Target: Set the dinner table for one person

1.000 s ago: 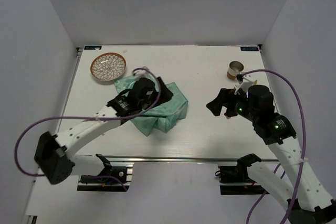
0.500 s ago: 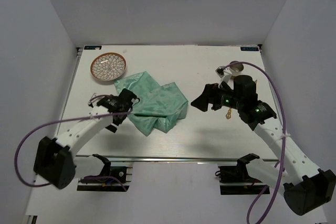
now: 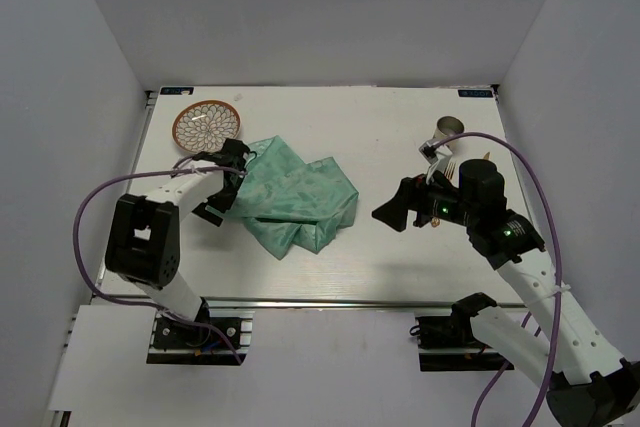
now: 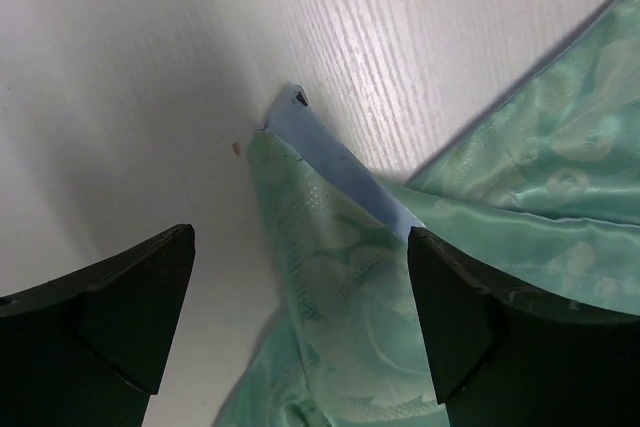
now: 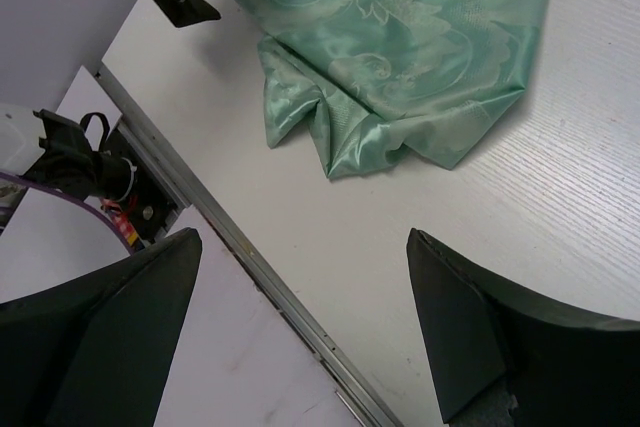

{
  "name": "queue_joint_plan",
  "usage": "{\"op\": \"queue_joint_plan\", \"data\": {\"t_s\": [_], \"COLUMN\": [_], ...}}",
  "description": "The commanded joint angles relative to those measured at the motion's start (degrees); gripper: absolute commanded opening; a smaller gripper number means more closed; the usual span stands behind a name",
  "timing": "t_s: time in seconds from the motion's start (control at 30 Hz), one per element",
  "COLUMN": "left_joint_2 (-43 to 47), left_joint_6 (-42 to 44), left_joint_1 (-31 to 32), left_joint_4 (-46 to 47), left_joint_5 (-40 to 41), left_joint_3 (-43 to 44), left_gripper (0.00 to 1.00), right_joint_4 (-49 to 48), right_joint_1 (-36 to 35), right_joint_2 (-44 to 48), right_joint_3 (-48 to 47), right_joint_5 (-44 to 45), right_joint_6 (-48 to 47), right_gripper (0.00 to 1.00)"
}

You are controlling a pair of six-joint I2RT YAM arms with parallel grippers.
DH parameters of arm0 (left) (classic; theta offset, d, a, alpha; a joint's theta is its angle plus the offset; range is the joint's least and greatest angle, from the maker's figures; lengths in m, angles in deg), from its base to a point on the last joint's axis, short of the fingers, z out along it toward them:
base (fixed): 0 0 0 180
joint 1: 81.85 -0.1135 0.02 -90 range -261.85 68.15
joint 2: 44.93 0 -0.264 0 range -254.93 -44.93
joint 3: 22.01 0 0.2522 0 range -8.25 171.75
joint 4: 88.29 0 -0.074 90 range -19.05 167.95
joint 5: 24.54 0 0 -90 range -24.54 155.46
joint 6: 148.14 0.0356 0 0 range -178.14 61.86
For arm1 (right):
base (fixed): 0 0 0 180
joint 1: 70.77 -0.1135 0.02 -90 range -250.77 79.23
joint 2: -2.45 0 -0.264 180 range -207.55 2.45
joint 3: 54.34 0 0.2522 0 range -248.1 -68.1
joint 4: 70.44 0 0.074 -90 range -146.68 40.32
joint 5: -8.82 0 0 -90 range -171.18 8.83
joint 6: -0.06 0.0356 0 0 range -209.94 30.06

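- The white worktop [image 3: 400,117] fills the middle of the overhead view. It has pale walls on three sides, an aluminium rail along its near edge and small blue labels at its far corners. My two arm bases sit just below that near edge.
- A shiny mint-green patterned cloth [image 3: 295,197] lies rumpled and partly folded on the left-centre of the worktop.
- A round plate [image 3: 206,128] with an orange rim and a white petal pattern sits near the far left corner, just beyond the cloth's far left tip.
- A small metal cup [image 3: 449,131] stands upright near the far right corner, well apart from the cloth.
- My left pincer [image 4: 300,252] is released, its two dark fingers spread wide and holding nothing. It hangs low at the cloth's left edge. In its wrist view one pointed corner of the cloth lies between the fingers, turned over to show a pale blue underside. A tiny orange speck rests on the worktop beside that corner.
- My right pincer [image 5: 303,247] is also released, its fingers wide apart and empty. It hovers over bare worktop to the right of the cloth and points towards it. Its wrist view shows the cloth's bunched near folds ahead and the rail edge running diagonally below.
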Motion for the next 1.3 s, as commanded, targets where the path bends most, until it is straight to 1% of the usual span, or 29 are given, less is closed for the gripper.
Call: {"op": "queue_joint_plan", "data": {"t_s": [0.0, 0.07, 0.17, 0.2, 0.3, 0.37, 0.4, 0.43, 0.5, 0.53, 0.6, 0.63, 0.67, 0.7, 0.73, 0.77, 0.8, 0.83, 0.87, 0.9, 0.97, 1.0, 1.03, 1.07, 1.1, 1.17, 1.2, 1.23, 1.27], "left_joint_2": [-2.6, -3.5, -4.4, -4.1, -2.5, -1.5, -1.2, -0.8, -0.3, 0.6, 2.3, 3.0, 3.8, 3.8, 3.2, 0.5, -1.5, -3.7, -8.0, -9.9, -14.5, -16.2, -18.0, -21.9, -24.0, -28.5, -32.9, -34.7, -36.1], "left_joint_6": [2.6, 3.0, 3.3, 3.5, 3.6, 3.8, 4.0, 4.5, 6.7, 10.1, 17.9, 25.9, 29.4, 33.0, 38.1, 40.2, 42.7, 43.9, 44.6, 45.4, 45.7, 45.5, 45.3, 44.7, 44.4, 43.3, 41.9, 41.0, 39.7], "left_joint_1": [-0.8, -0.8, -0.8, -0.8, -0.8, -0.8, -0.8, -0.8, -0.8, -0.1, 0.6, 0.6, 0.6, 0.6, 0.6, 1.1, 1.8, 2.5, 3.4, 5.0, 6.7, 8.0, 8.6, 9.2, 9.8, 10.8, 11.5, 11.5, 12.2], "left_joint_4": [2.8, 3.9, 4.4, 4.7, 3.8, 2.3, 1.8, 0.6, 1.0, 2.9, 9.8, 18.7, 23.8, 28.3, 34.7, 37.5, 39.1, 39.1, 38.7, 38.8, 39.1, 39.5, 39.1, 38.7, 38.0, 35.9, 32.8, 31.4, 28.7], "left_joint_5": [-3.7, -5.2, -5.9, -5.9, -4.7, -3.0, -2.6, -1.4, -0.3, 0.1, -1.6, -4.1, -11.0, -15.0, -19.0, -23.5, -31.4, -33.3, -36.4, -39.4, -40.8, -42.7, -43.4, -44.2, -45.3, -45.1, -43.9, -43.2, -42.3], "left_joint_3": [-0.1, -1.1, -1.8, -2.0, -1.5, 0.2, 0.8, 2.6, 4.6, 5.5, 6.5, 6.3, 5.5, 5.7, 6.4, 7.5, 11.7, 14.6, 17.6, 23.0, 27.8, 32.9, 35.9, 41.6, 44.8, 50.7, 56.1, 57.8, 59.1], "left_gripper": [0.95, 0.93, 0.85, 0.62, 0.19, 0.1, 0.02, 0.0, 0.0, 0.0, 0.0, 0.0, 0.0, 0.0, 0.0, 0.0, 0.0, 0.0, 0.0, 0.0, 0.0, 0.0, 0.0, 0.0, 0.0, 0.0, 0.0, 0.02, 0.31], "right_joint_4": [0.8, 1.1, 1.1, 1.1, 0.9, 0.5, 0.4, 0.3, 0.0, -0.2, -0.2, -0.1, -0.1, 0.0, 0.2, 0.2, 0.3, 1.1, 1.5, 2.0, 4.2, 5.0, 6.0, 6.3, 6.7, 7.4, 7.5, 7.7, 8.1], "right_joint_1": [-0.2, -0.2, -0.2, -0.1, 0.0, -0.1, -0.2, 0.0, -0.3, -0.2, -0.1, -0.2, 0.0, 0.0, 0.0, 0.1, 0.0, 0.0, 0.3, 0.1, 0.3, 0.0, 0.1, 0.2, 0.4, 0.1, 0.3, 0.4, 0.4], "right_joint_2": [0.5, 0.4, 0.4, 0.4, 0.3, 0.1, 0.1, -0.1, -0.1, -0.3, -0.5, -0.6, -0.6, -0.7, -0.6, -0.7, -0.5, -0.2, 0.1, 0.4, 0.8, 1.5, 1.9, 2.7, 3.1, 3.8, 4.2, 4.3, 4.0], "right_joint_3": [-0.5, -0.7, -1.1, -1.2, -1.2, -1.2, -1.0, -1.0, -0.8, -0.9, -0.9, -0.8, -0.8, -0.8, -0.9, -1.1, -1.3, -1.5, -2.0, -2.4, -3.5, -3.7, -3.9, -4.2, -4.2, -4.1, -3.9, -3.8, -3.7], "right_joint_5": [-1.3, -1.1, -0.8, -0.8, -0.5, -0.4, -0.4, -0.3, 0.0, 0.1, 1.6, 2.7, 3.7, 5.8, 6.8, 7.9, 10.8, 12.4, 13.9, 16.8, 20.1, 23.2, 24.4, 26.7, 28.4, 29.3, 29.5, 29.5, 29.2], "right_joint_6": [-1.0, -1.0, -0.9, -0.9, -0.4, -0.3, 0.0, 0.1, 0.6, 0.8, 1.0, 1.8, 2.4, 3.0, 4.5, 5.3, 6.2, 7.1, 8.2, 8.8, 10.7, 11.3, 11.9, 12.9, 13.5, 14.2, 14.2, 14.1, 13.8], "right_gripper": [0.89, 0.89, 0.89, 0.89, 0.89, 0.89, 0.89, 0.89, 0.89, 0.89, 0.89, 0.89, 0.89, 0.89, 0.89, 0.89, 0.89, 0.89, 0.89, 0.89, 0.89, 0.89, 0.89, 0.89, 0.89, 0.89, 0.89, 0.89, 0.89]}}
